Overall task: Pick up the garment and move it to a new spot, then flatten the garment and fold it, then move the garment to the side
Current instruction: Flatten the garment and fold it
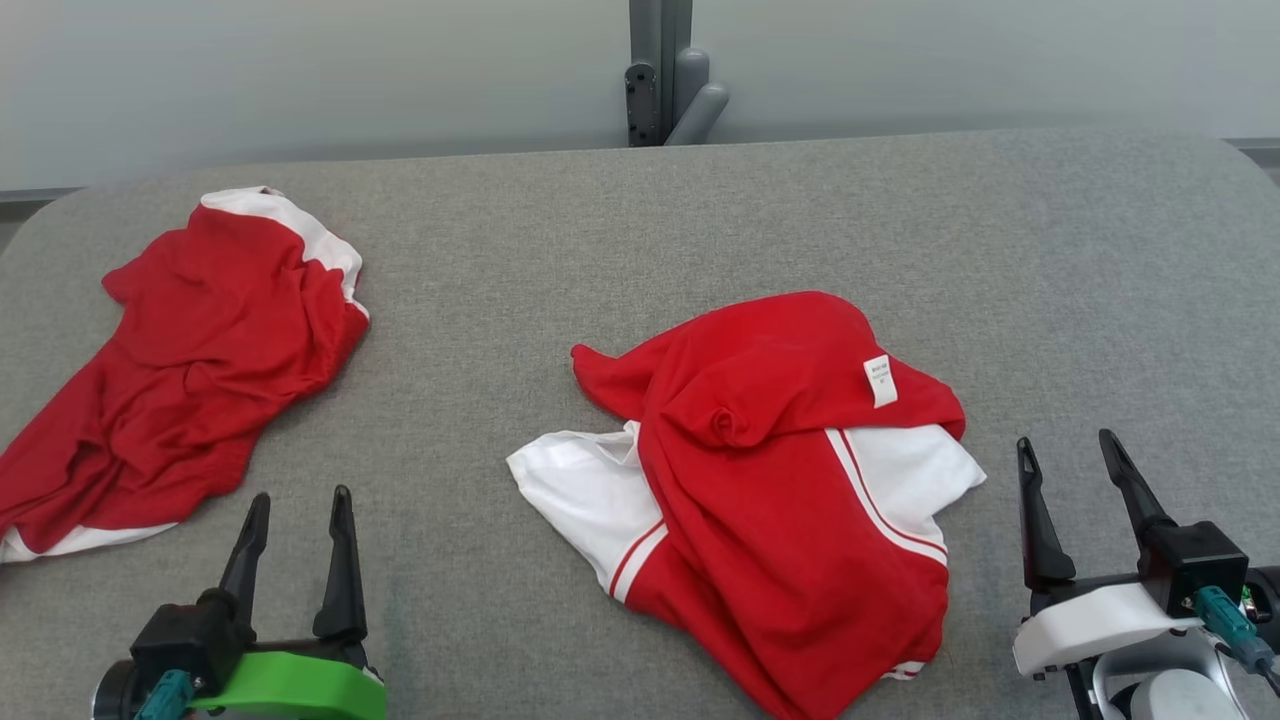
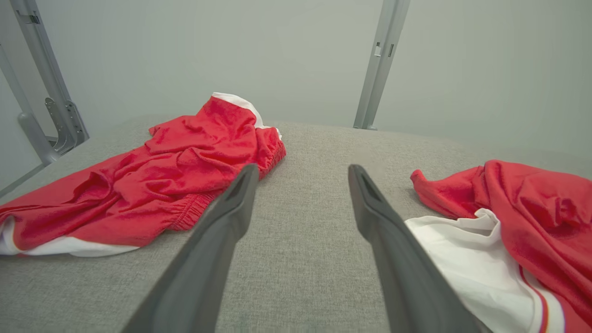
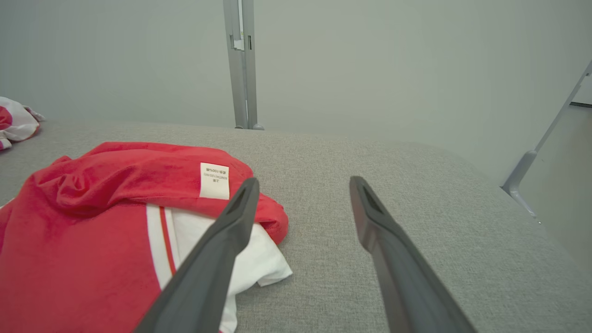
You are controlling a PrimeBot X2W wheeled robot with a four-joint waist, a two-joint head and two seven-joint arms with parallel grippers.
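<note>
Fingers: we are holding left fingers (image 1: 343,570) and right fingers (image 1: 1035,520) spread, empty.
Garment: red-and-white garment (image 1: 780,480) is lying crumpled on the surface (image 1: 1100,280) between them, nearer the right pair.
Progress: we are judging nothing done; pickup, flattening, folding, setting aside remain.

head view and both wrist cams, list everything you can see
centre garment: one, red and white with red stripes, crumpled mid-table
label: one, white, on the centre garment's red upper fold
left garment: one, red with white trim, crumpled on the table's left side
table: one, grey fabric top, under both garments
post: one, grey metal, behind the table's far edge
left gripper: one, dark fingers on a green mount, open and empty, lower left
right gripper: one, dark fingers on a white mount, open and empty, lower right
</note>
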